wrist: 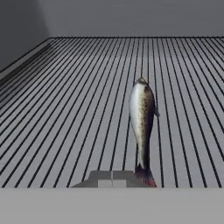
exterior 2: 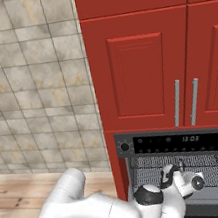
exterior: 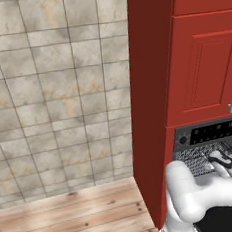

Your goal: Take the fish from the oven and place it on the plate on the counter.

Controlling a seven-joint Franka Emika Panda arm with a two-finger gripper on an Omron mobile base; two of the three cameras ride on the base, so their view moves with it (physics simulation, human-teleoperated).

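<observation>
The fish [wrist: 142, 124] is seen lying lengthwise on the oven rack [wrist: 65, 109], tail nearest and just right of the closed, empty fingers [wrist: 112, 178].

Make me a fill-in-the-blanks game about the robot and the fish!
1. The fish lies on the wire ____ inside the oven.
2. The cabinet doors above the oven are ____.
3. The gripper is ____, with nothing between its fingertips.
4. The fish's ____ end points toward the gripper.

Missing words: rack; red; shut; tail
</observation>
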